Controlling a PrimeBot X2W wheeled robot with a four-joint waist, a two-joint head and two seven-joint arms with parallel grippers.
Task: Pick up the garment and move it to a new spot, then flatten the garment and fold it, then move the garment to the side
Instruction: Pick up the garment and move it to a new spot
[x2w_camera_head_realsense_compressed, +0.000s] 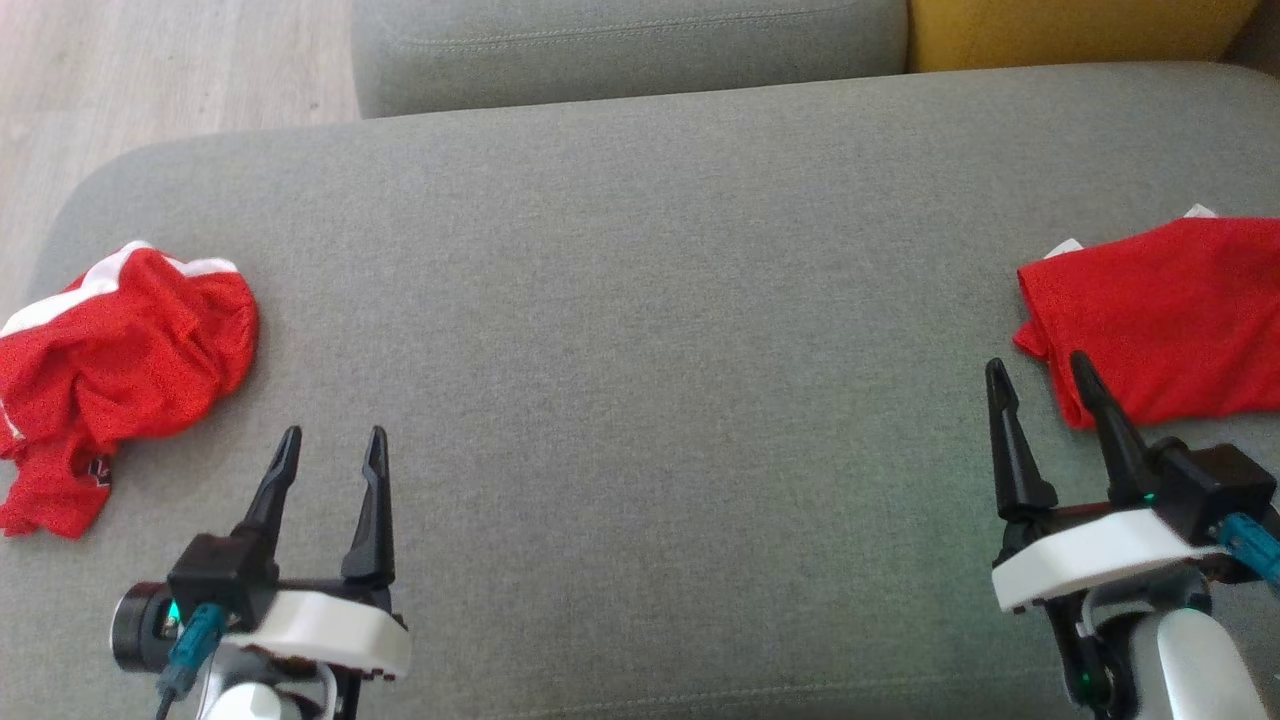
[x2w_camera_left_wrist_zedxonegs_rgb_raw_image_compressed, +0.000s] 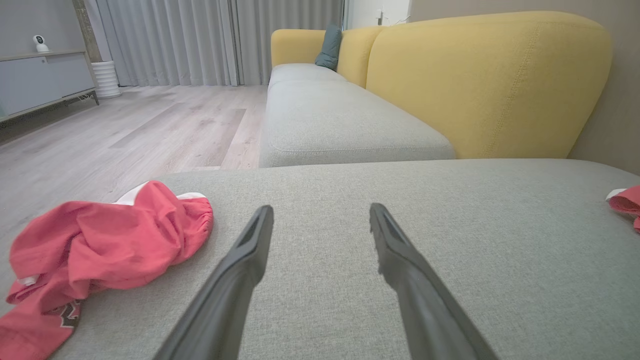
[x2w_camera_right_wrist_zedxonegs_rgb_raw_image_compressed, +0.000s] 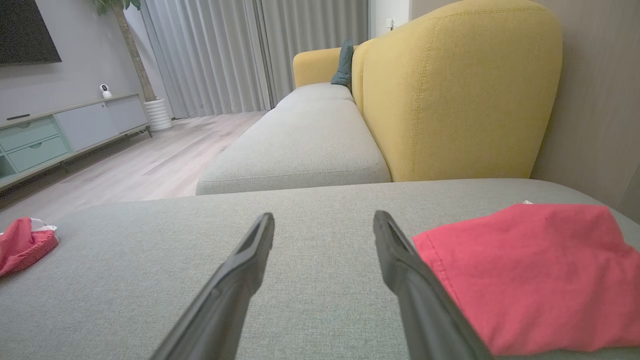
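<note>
At 9 o'clock in the head view a crumpled red garment (x2w_camera_head_realsense_compressed: 120, 360) is seen, bunched in a lump w/ white bands on its edge. It looks thin & soft, like sports cloth w/ tiny holes, & it is full of wrinkles. It has not been picked up yet. So prob. all the jobs are left for it: lifting, moving, flattening, folding & the push to the side.

At 7 o'clock the left claw (x2w_camera_head_realsense_compressed: 333, 437) is held spread wide w/ nothing in it. It is near the lump but not touching. Its two fingers are long, dark, hard & pointy.

The sofa seat (x2w_camera_head_realsense_compressed: 650, 300) under it all is grey & woven, a bit fuzzy, w/ round corners.

At 4 o'clock the right claw (x2w_camera_head_realsense_compressed: 1036, 362) is spread wide too, & is empty. One finger is seen in front of the folded red garment (x2w_camera_head_realsense_compressed: 1170, 320) at 3 o'clock; if they touch can't be told. That one is laid flat & smooth w/ neat edges, so it looks done already.
</note>
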